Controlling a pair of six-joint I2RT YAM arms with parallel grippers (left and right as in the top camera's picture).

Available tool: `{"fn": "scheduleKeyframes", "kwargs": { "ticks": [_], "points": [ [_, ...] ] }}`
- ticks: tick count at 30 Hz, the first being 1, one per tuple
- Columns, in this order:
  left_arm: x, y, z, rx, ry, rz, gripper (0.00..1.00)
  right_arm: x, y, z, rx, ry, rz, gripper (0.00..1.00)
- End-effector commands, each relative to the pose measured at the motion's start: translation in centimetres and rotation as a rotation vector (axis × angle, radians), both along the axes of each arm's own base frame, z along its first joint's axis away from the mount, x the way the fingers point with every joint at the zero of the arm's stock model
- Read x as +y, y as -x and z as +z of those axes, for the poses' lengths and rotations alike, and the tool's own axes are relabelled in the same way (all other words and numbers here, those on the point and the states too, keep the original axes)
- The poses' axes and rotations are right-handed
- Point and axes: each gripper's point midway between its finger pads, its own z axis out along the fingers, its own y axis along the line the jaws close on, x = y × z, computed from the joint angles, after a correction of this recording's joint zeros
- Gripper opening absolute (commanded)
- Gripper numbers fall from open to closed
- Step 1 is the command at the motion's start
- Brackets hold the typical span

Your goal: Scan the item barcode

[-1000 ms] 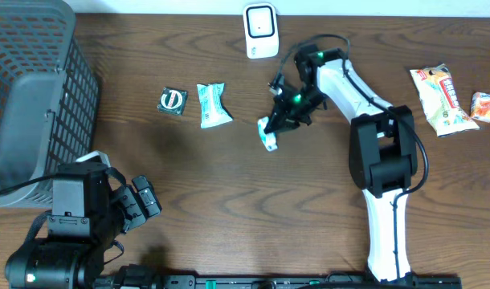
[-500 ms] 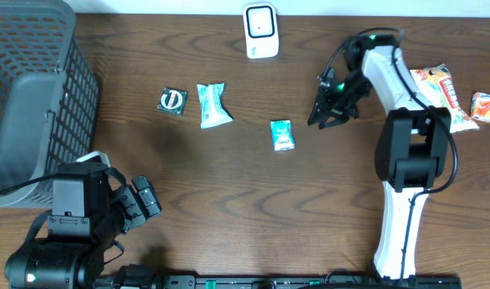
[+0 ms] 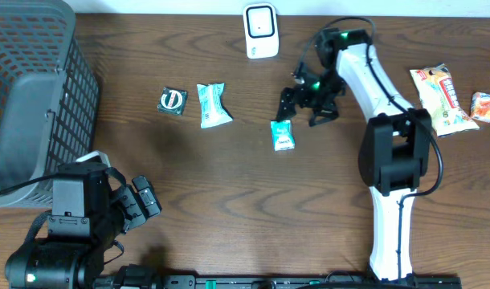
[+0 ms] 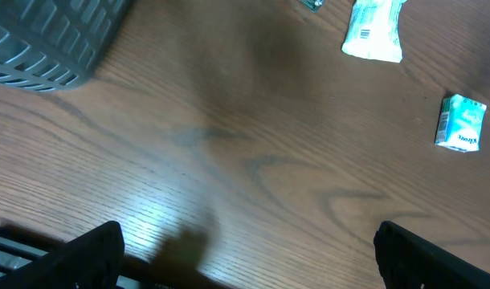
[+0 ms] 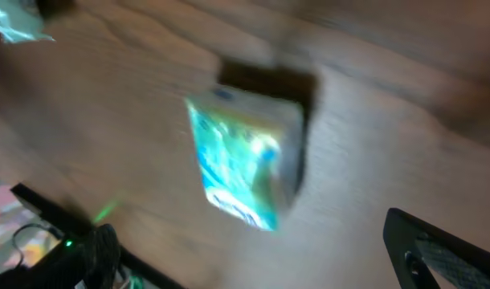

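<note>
Flat on the brown wooden table (image 3: pixel 229 185), near the middle: small teal packet (image 3: pixel 283 135), lying alone, held by nothing. Rectangular, longer than wide, with a glossy blue-green face and a white band at the lower end; print too small to read. Blurred in the right wrist view, showing a teal front, a paler side edge and a dark shadow behind. Small and sharp-cornered at the far right of the left wrist view, white end nearest the camera.

Just above the packet and slightly right in the overhead view: right gripper (image 3: pixel 304 109), fingers spread wide, gripping nothing, not touching the packet. In its own camera, one dark finger at each lower corner, with the packet framed between them.

At the near left corner: left gripper (image 4: pixel 249 237), fingers spread wide over bare wood, holding nothing, well apart from the packet.

At the far edge, above and left of the packet: white scanner (image 3: pixel 261 30). Further left, teal-and-white wrapper (image 3: pixel 214 104) and black square sachet (image 3: pixel 173 100) side by side. Far left, grey mesh basket (image 3: pixel 36 88). Far right, snack bag (image 3: pixel 442 98), with a small orange packet (image 3: pixel 483 106) just beside it.
</note>
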Motion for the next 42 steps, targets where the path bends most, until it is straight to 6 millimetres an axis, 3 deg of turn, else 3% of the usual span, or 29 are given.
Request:
{"fn": "scheduleKeyframes", "kwargs": {
  "ticks": [1, 6, 14, 15, 16, 20, 22, 32, 42],
  "points": [
    [0.1, 0.0, 0.0, 0.002, -0.002, 0.006, 0.98, 0.9, -1.9, 1.3, -0.117, -0.024, 0.019, 0.99],
    [0.1, 0.0, 0.0, 0.002, -0.002, 0.006, 0.98, 0.4, -2.5, 1.2, -0.132, -0.028, 0.004, 0.99],
    [0.1, 0.0, 0.0, 0.002, -0.002, 0.006, 0.98, 0.4, -0.5, 0.6, -0.078, -0.008, 0.065, 0.99],
    [0.1, 0.0, 0.0, 0.002, -0.002, 0.006, 0.98, 0.5, -0.3, 0.2, -0.078, 0.006, 0.075, 0.79],
    [0.1, 0.0, 0.0, 0.002, -0.002, 0.006, 0.98, 0.5, -0.2, -0.1, -0.079, 0.02, 0.082, 0.66],
    [0.1, 0.0, 0.0, 0.002, -0.002, 0.006, 0.98, 0.5, 0.1, -1.2, -0.07, 0.032, 0.08, 0.49],
    [0.1, 0.0, 0.0, 0.002, -0.002, 0.006, 0.98, 0.6, 0.2, -1.7, -0.058, 0.032, 0.06, 0.45],
    [0.1, 0.0, 0.0, 0.002, -0.002, 0.006, 0.98, 1.7, 1.4, -3.0, -0.019, -0.019, 0.058, 0.57],
    [0.1, 0.0, 0.0, 0.002, -0.002, 0.006, 0.98, 2.4, 1.7, -4.4, -0.02, -0.013, 0.048, 0.48]
  ]
}}
